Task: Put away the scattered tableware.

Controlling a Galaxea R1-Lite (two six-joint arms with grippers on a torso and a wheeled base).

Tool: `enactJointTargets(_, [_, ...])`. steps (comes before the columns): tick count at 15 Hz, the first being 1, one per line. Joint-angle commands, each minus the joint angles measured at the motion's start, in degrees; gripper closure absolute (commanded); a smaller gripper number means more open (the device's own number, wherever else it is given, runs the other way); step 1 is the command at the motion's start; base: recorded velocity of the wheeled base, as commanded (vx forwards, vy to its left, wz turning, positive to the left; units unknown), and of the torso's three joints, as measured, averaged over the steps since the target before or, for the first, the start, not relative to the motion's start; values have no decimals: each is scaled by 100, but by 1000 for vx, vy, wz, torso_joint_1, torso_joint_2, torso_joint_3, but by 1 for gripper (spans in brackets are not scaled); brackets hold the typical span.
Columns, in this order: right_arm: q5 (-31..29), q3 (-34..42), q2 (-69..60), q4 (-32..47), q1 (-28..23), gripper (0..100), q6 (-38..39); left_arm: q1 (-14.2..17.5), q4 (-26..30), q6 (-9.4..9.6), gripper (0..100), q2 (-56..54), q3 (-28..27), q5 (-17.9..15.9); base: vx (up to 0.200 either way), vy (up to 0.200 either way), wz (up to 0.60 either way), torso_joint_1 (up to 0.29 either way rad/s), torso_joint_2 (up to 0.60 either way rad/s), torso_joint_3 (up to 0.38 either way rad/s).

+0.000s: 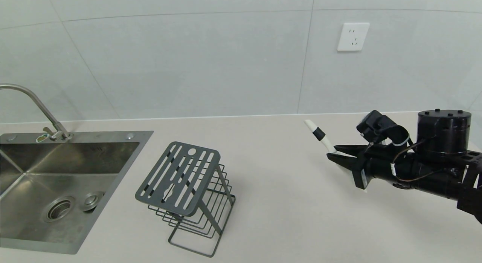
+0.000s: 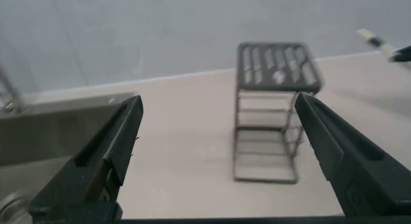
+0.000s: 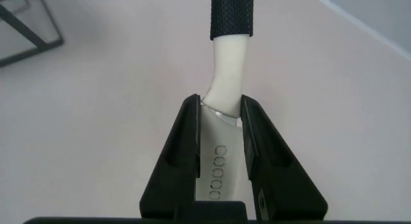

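While the right gripper was clamped on the white-handled utensil at the counter's right, well apart from the slotted rack, carrying appeared the step in hand, next calling for leftward travel and slot alignment; left gripper gaped empty.

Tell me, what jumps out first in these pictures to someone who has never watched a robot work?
The right gripper, over the right side of the counter, is clamped on a white-handled knife whose handle sticks out ahead of it. To its left a dark slotted wire rack stands on the counter, with a steel sink at the far left.
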Motion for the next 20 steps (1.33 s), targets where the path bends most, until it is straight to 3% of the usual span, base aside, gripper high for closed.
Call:
enactJointTargets(1, [83,-77,-120,-5,45,100,-137,-282,-22,3,0,821,-617,-311,0,0,0,0,0,0])
enactJointTargets(4, [65,-148,-252,-189,98,100,-234,-730,-285,108,0,1875,-1030,-908,0,0,0,0,0,0])
enactJointTargets(7, [48,-508,-278,-216,265,100,-225,-1082,-1612,363,0,3413,-1056,-1102,0,0,0,0,0,0])
enactJointTargets(9, [4,-438,-208,-550,757,100,-208,-1767,-3045,1189,0,4679,-1109,-1374,0,0,0,0,0,0])
enactJointTargets(10, [-14,-297,-190,-857,976,100,-190,-2005,-3511,1462,0,5162,-1171,-1550,0,0,0,0,0,0])
enactJointTargets(11, [-22,-253,-190,-971,1187,100,-190,-2092,-3757,1585,0,5488,-1153,-1858,0,0,0,0,0,0])
enactJointTargets(14, [39,-244,-261,-1095,1249,100,-199,-2092,-4100,1708,0,5962,-1109,-2473,0,0,0,0,0,0])
enactJointTargets(16, [74,-236,-331,-1103,1266,100,-199,-2092,-4232,1708,0,6138,-1135,-2657,0,0,0,0,0,0])
enactJointTargets(18, [259,-174,-454,-1103,1425,100,-208,-2092,-4662,1708,0,6569,-1171,-2947,0,0,0,0,0,0])
enactJointTargets(20, [470,-60,-533,-1103,1627,100,-208,-2101,-5269,1699,0,7087,-1171,-3448,0,0,0,0,0,0])
